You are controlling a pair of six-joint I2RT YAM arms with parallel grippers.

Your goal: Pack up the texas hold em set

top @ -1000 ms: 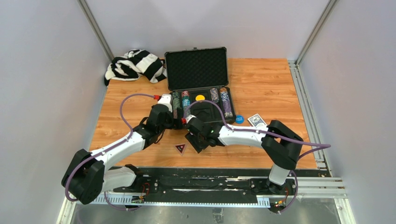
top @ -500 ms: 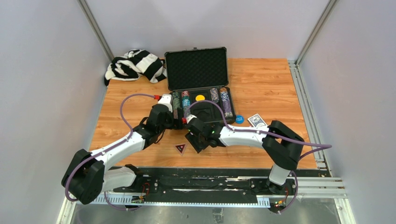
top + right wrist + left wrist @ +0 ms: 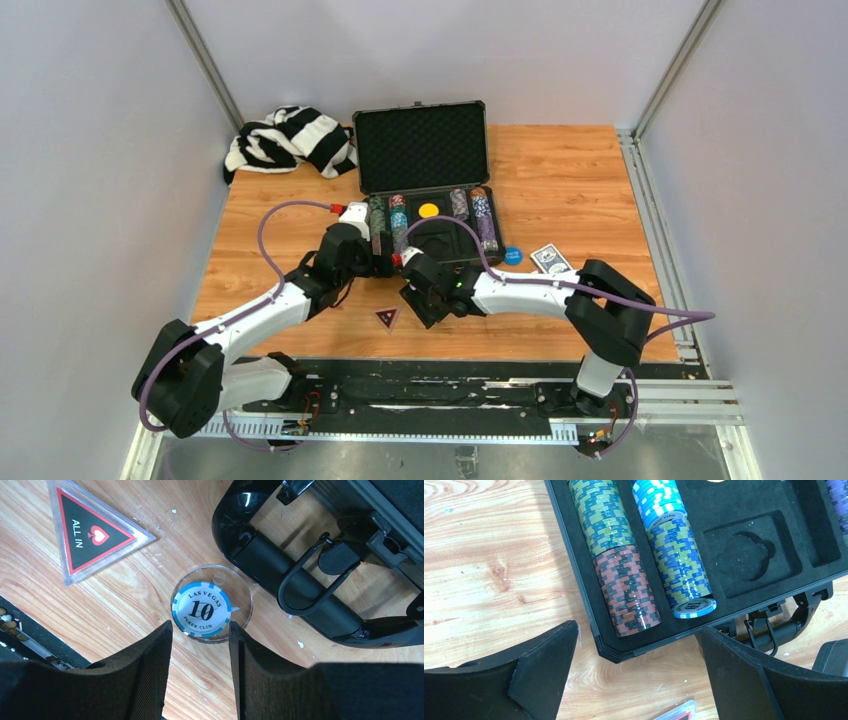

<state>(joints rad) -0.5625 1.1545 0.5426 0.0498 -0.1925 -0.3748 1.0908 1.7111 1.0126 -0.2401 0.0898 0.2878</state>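
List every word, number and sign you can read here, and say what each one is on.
"ALL IN", with a red suit sign above it: triangular marker.
"LAS VEGAS", "10", "POKER CLUB": blue-and-white chip.
"10", probably: end chip of a row in the case; its ring text is too blurred to read.
Card deck: print too small to read.

Chips (image 3: 626, 587) in case (image 3: 424, 147); disc (image 3: 210, 607) before its handle (image 3: 295, 580), perhaps touching.
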